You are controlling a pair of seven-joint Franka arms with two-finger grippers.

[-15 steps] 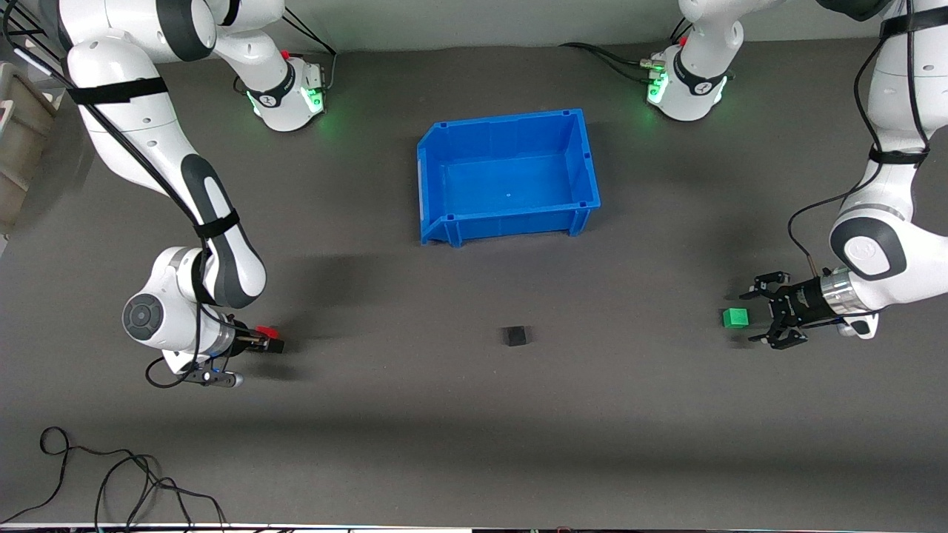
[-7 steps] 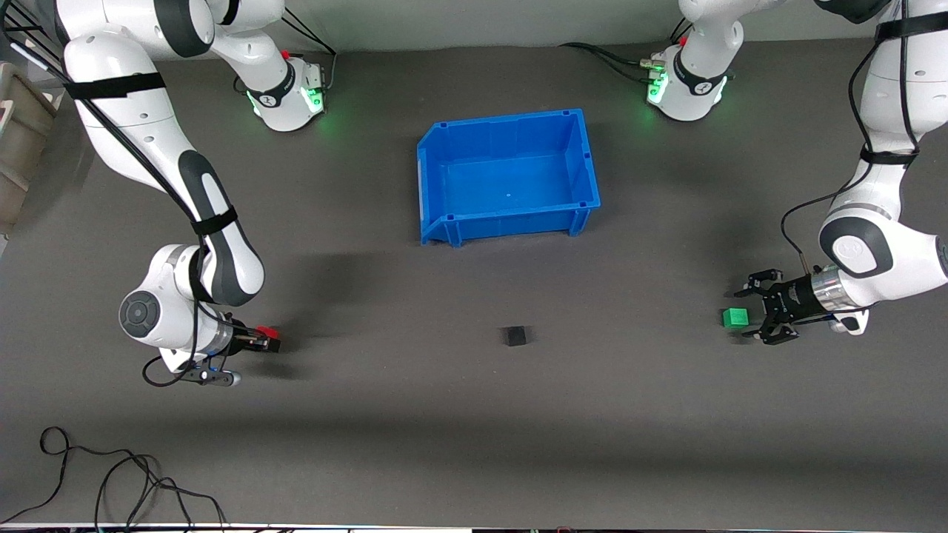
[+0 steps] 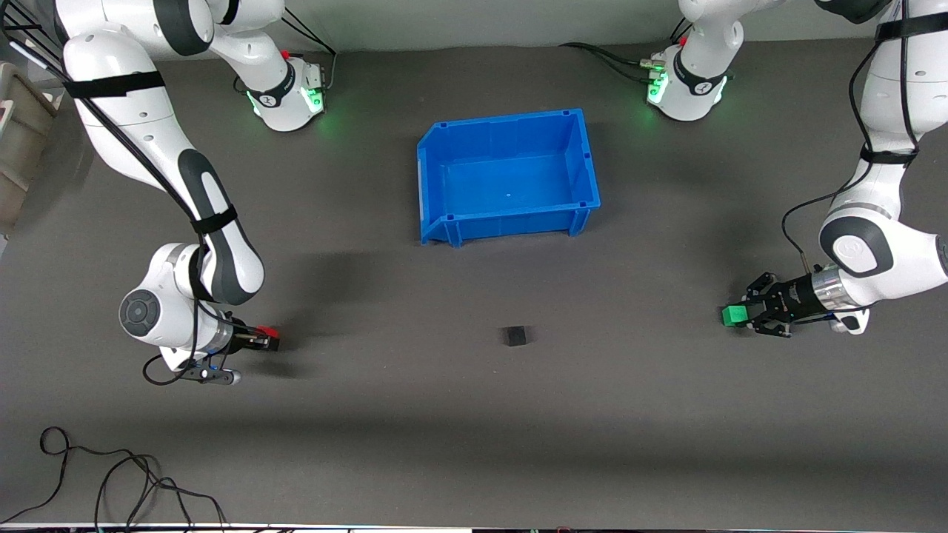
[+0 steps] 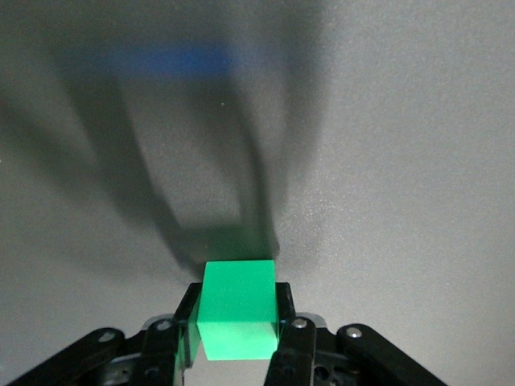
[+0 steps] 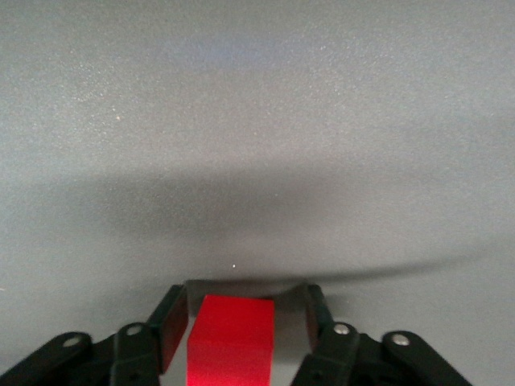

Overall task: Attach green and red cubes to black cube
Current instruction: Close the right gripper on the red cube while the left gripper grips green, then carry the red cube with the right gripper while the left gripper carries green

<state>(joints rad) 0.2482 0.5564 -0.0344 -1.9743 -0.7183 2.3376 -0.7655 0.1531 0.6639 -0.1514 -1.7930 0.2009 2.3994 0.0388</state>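
The green cube [image 3: 734,316] lies on the table at the left arm's end. My left gripper [image 3: 745,317] is shut on it, and in the left wrist view the green cube [image 4: 236,310] is clamped between both fingers of that gripper [image 4: 238,315]. The red cube [image 3: 269,332] is at the right arm's end. It sits between the spread fingers of my right gripper [image 3: 266,339]. In the right wrist view the red cube [image 5: 232,338] has a gap on each side inside that gripper [image 5: 246,315]. The black cube [image 3: 515,336] lies alone mid-table, nearer the front camera than the bin.
A blue bin [image 3: 444,222], empty, stands mid-table nearer the arm bases. Loose black cables [image 3: 111,481] lie at the table's front edge toward the right arm's end. A beige box [image 3: 18,148] sits off the table at that end.
My left gripper slid forward around the green cube and its fingers closed on it. My right gripper shifted very slightly and stays around the red cube.
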